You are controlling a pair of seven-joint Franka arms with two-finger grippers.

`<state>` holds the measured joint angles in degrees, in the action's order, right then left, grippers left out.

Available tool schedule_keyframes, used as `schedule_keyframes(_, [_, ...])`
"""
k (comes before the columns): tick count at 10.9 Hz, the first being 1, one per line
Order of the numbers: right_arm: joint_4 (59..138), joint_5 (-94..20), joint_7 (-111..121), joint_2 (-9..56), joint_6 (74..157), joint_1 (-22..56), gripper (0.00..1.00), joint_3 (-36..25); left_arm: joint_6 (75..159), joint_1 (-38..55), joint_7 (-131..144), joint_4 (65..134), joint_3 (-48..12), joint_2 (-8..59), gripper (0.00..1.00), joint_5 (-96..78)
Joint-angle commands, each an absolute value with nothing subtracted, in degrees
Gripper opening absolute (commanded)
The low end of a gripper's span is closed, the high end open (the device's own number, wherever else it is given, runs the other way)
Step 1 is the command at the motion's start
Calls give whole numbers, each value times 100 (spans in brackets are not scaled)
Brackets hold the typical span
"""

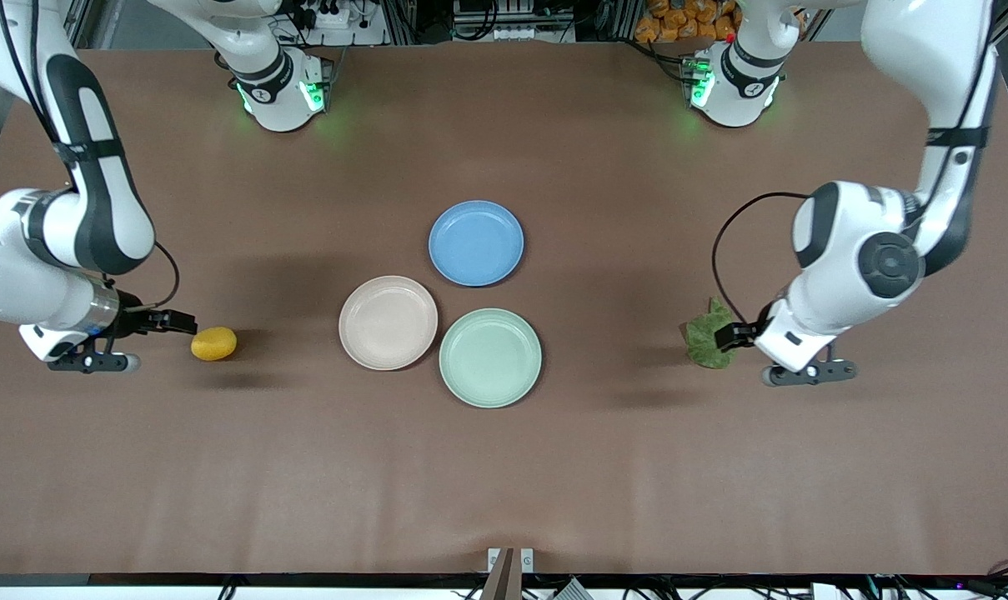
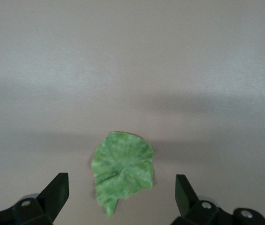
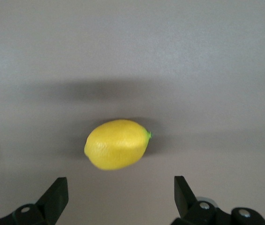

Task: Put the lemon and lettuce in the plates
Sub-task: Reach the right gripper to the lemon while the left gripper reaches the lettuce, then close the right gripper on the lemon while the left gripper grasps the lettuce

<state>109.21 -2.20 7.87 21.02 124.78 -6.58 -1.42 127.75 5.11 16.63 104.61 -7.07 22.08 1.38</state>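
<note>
At mid-left of the front view the right gripper (image 3: 118,199) hung released beside the lemon (image 1: 213,343); at mid-right the left gripper (image 2: 121,197) gaped, empty, over the lettuce (image 1: 709,335); all three plates (image 1: 388,322) sat bare at centre

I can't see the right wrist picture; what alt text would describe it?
A yellow lemon lies on the plain brown table, untouched. The right hand hangs above it, its two dark fingers spread wide apart, nothing between them.
</note>
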Motion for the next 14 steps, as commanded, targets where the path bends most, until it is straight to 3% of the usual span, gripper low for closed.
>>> schedule_keyframes(1, [10890,-325,782,2486,12971,-589,100,-141,13787,641,1916,11100,-677,2275,100,70])
schedule_keyframes(4, [10863,-325,782,2786,13236,-580,100,-141,14509,686,2013,11302,-677,2688,100,70])
schedule_keyframes(14, [10872,-844,791,3085,13228,-492,100,-141,14757,607,2004,11487,-633,3260,100,527])
